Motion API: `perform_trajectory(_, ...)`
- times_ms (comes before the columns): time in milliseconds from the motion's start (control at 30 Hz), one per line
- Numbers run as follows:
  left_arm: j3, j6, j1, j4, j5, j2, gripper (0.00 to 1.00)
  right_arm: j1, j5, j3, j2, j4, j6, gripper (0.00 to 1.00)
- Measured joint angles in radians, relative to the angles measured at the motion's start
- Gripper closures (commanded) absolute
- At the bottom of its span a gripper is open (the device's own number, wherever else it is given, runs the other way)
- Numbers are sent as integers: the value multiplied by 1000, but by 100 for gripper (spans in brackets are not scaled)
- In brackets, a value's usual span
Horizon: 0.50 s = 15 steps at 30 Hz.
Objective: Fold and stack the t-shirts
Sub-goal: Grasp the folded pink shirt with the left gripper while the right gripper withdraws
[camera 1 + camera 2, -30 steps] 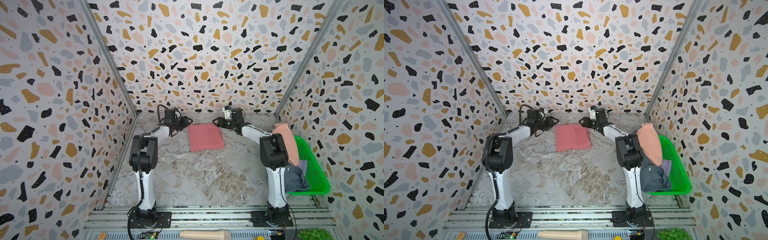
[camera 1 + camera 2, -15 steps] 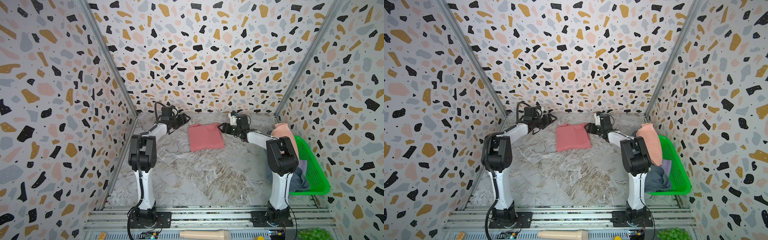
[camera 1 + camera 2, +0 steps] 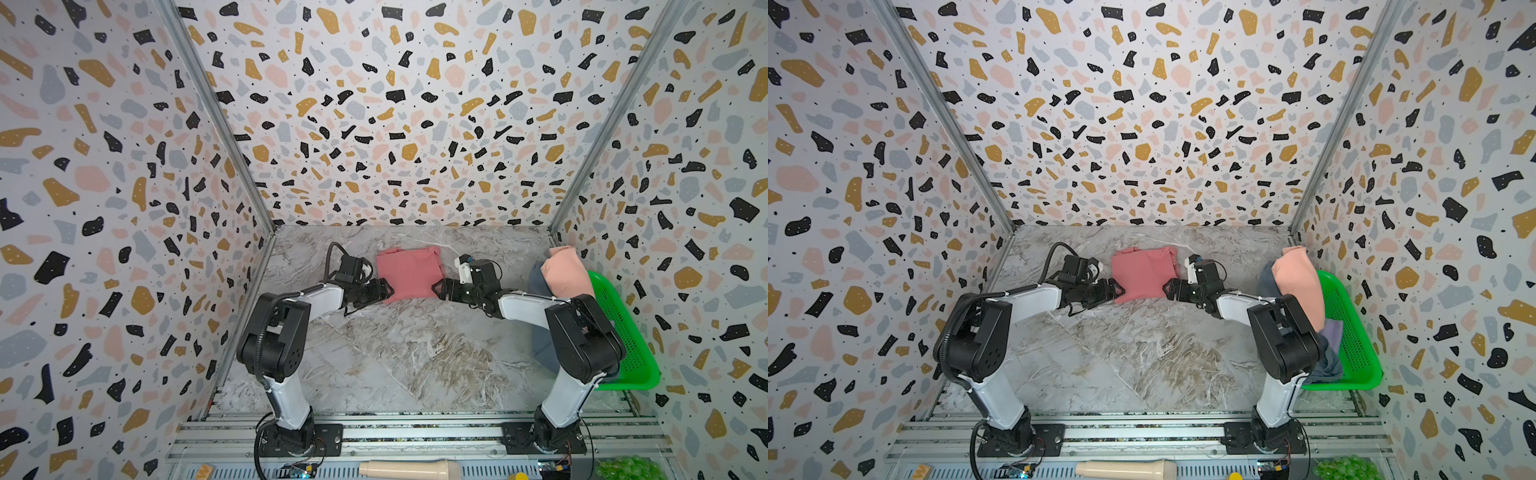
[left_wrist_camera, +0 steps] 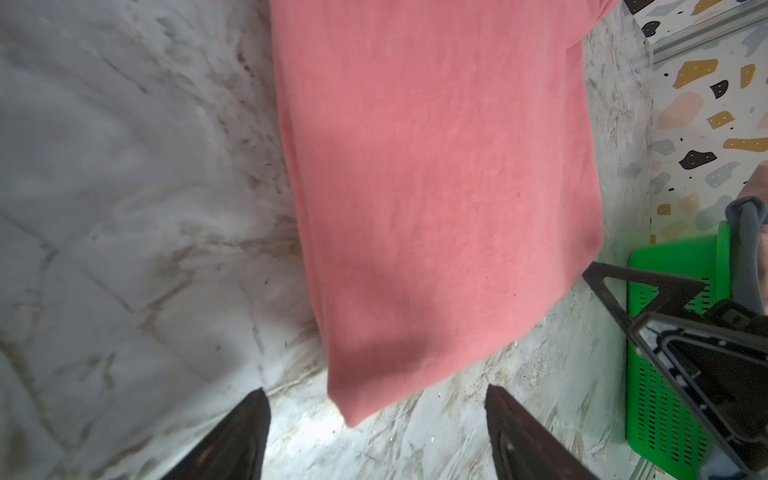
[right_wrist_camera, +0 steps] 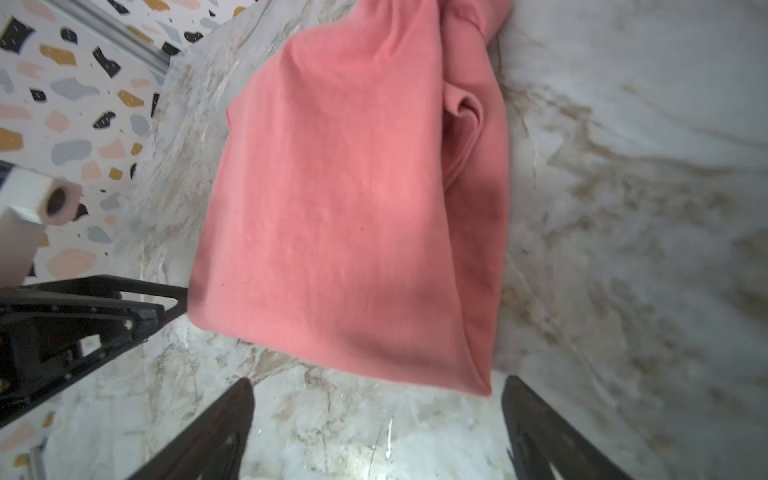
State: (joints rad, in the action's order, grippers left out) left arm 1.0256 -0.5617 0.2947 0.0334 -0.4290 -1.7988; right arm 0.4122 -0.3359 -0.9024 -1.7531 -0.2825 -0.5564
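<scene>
Enclosure: terrazzo-speckled walls (image 3: 374, 124) on three sides over a grey-veined marble-pattern tabletop (image 3: 395, 353), which is scuffed and flat.

Item inspected: one dusty rose-red cloth t-shirt (image 3: 409, 272), folded to a rough rectangle. It lies flat on the tabletop directly between my two sets of fingers.

Finger condition: my left gripper (image 3: 388, 292) and my right gripper (image 3: 436, 288) are both spread wide and empty, with no cloth pinched. In the left wrist view, one near corner of the shirt lies just ahead of my left fingers (image 4: 232, 436), pointing into the gap between them. In the right wrist view, the other near corner sits just ahead of one of my right fingers. Further out along that edge I note a loose pucker (image 5: 465, 112) where the layers are not flush.

Remaining stock: a peach cloth shirt (image 3: 567, 272) and a slate blue-grey shirt (image 3: 540, 332) hang over a green perforated plastic basket (image 3: 623, 332). These are well apart from my fingers, out beyond my right arm.

Handling assessment: I judge the shirt to be light, limp and not fragile. Its layers are liable to slide over each other and over the smooth top. A pinch on the top layer alone would likely peel the fold apart. Recommended hold is at the two near corners, gripping through every layer, with both sides lifted level.
</scene>
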Motion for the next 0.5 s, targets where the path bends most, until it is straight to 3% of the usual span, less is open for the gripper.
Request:
perform_trajectory(233, 2, -17, 23, -34, 33, -31, 22, 0, 0, 53, 36, -58, -45, 6)
perform_trajectory(500, 113, 92, 110, 125, 296, 50, 17, -23, 27, 100, 112, -48, -39, 6)
